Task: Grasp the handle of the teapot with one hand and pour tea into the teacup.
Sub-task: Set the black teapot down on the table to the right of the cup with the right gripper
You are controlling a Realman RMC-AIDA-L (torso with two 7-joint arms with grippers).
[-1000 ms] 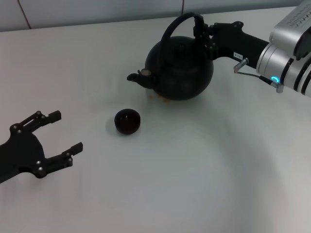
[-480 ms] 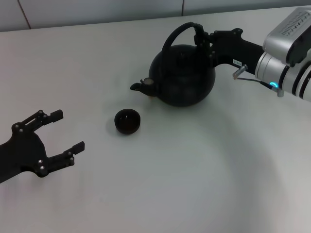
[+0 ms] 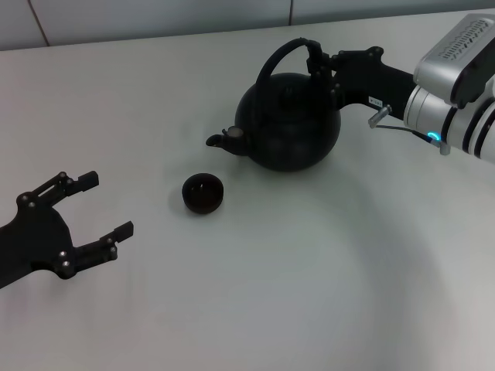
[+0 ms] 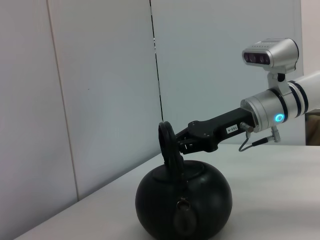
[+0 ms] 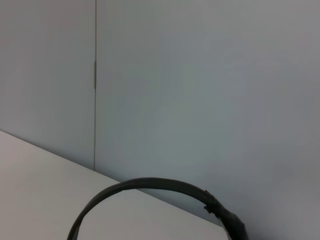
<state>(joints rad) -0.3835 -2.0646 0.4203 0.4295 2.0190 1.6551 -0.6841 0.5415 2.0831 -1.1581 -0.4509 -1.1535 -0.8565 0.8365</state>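
The round matte black teapot (image 3: 290, 124) stands at the table's far middle, spout pointing left. It also shows in the left wrist view (image 4: 185, 202). My right gripper (image 3: 319, 63) is shut on its arched black handle (image 3: 280, 56) at the handle's right side; the handle also shows in the right wrist view (image 5: 150, 189) and the left wrist view (image 4: 167, 145). The small black teacup (image 3: 203, 192) sits on the table in front and left of the spout. My left gripper (image 3: 104, 205) is open and empty at the near left, well apart from the cup.
The white table (image 3: 309, 263) spreads around the pot and cup. A grey tiled wall (image 3: 155, 15) runs behind the table's far edge.
The teapot has come down slightly in the right gripper's hold, with its spout moving along. The left gripper has barely moved.
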